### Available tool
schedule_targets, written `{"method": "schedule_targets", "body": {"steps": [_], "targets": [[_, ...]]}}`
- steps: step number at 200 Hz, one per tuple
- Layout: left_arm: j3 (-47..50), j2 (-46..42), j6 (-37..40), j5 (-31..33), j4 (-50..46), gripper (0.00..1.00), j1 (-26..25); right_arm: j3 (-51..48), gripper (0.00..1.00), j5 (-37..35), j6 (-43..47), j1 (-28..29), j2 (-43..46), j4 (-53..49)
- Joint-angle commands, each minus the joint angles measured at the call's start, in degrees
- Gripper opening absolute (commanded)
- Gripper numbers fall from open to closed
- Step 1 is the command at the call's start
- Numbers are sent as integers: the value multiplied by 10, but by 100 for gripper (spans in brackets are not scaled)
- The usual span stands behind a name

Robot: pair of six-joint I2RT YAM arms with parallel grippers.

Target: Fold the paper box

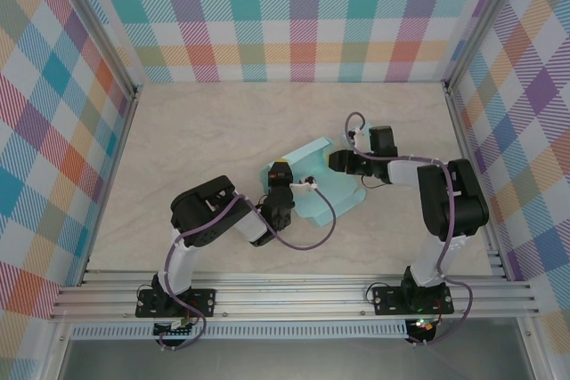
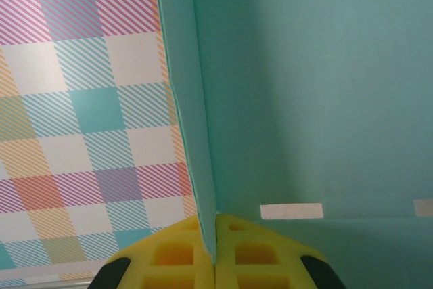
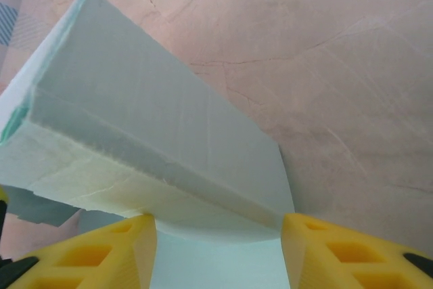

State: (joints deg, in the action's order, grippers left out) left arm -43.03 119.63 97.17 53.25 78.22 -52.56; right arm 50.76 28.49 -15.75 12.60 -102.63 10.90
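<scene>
The paper box [image 1: 313, 175] is a mint-green, partly folded sheet in the middle of the table. My left gripper [image 1: 283, 184] is at its far-left edge. In the left wrist view the yellow fingers [image 2: 169, 255] are shut on a thin upright panel of the box [image 2: 304, 99], which rises between them. My right gripper [image 1: 337, 162] is at the box's right side. Its yellow fingertips [image 3: 139, 245] stand wide apart, open, and a folded flap of the box [image 3: 149, 120] spans the gap just beyond them without being pinched.
The beige marbled table [image 1: 205, 140] is enclosed by plaid walls [image 1: 303, 15] at the back and on both sides. An aluminium rail [image 1: 294, 295] carrying both arm bases runs along the near edge. Cables loop around both wrists close to the box.
</scene>
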Motion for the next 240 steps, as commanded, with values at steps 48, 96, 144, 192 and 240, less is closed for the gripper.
{"method": "schedule_targets", "body": {"steps": [48,96,144,192,240], "targets": [[-7,14,5,-11,-11,0,3,45,52,-81,44,28,-26,11],[-6,13,7,-12,-10,0,0,43,52,-101,48,35,-37,44],[-7,17,7,-13,-11,0,0,64,52,-89,59,36,-59,50],[-8,18,7,-13,-13,0,0,63,45,-79,69,38,-59,56],[-10,7,-2,-16,-13,2,-5,54,26,-150,76,61,-50,51]]}}
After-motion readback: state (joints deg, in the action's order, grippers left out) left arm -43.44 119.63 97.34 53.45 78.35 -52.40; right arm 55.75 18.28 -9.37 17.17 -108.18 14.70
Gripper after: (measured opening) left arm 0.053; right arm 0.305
